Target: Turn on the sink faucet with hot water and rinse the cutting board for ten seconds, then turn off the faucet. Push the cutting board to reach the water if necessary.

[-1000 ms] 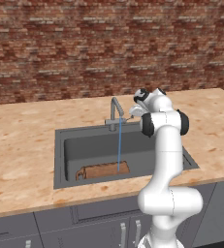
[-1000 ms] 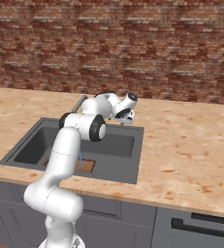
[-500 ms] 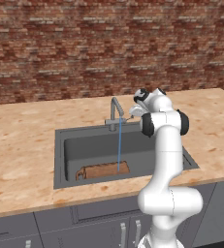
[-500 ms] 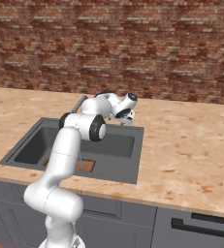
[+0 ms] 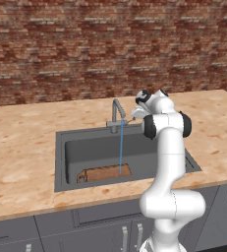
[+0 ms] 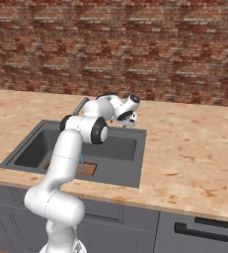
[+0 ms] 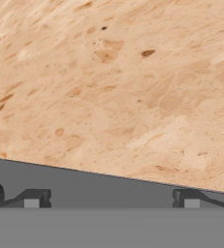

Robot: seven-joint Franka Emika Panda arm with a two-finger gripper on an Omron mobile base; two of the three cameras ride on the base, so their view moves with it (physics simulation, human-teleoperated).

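Observation:
Water [image 5: 121, 147] runs in a thin blue stream from the grey sink faucet [image 5: 116, 109] down onto the reddish-brown cutting board [image 5: 104, 173], which lies flat at the front of the dark sink [image 5: 60, 162]. My gripper [image 5: 135, 114] hovers just right of the faucet's base, beside its small lever, over the back rim. Its fingertips [image 7: 37, 198] stand wide apart, open, with nothing between them. From the right base view my gripper [image 6: 128, 119] hangs over the sink [image 6: 120, 147] corner, and my arm covers most of the faucet [image 6: 80, 105] and part of the cutting board [image 6: 89, 169].
Pale speckled stone counter [image 5: 21, 152] surrounds the sink and stretches wide to the right [image 6: 194, 153]. A red brick wall [image 5: 85, 49] closes the back. Grey cabinet fronts [image 5: 85, 226] run below the counter edge.

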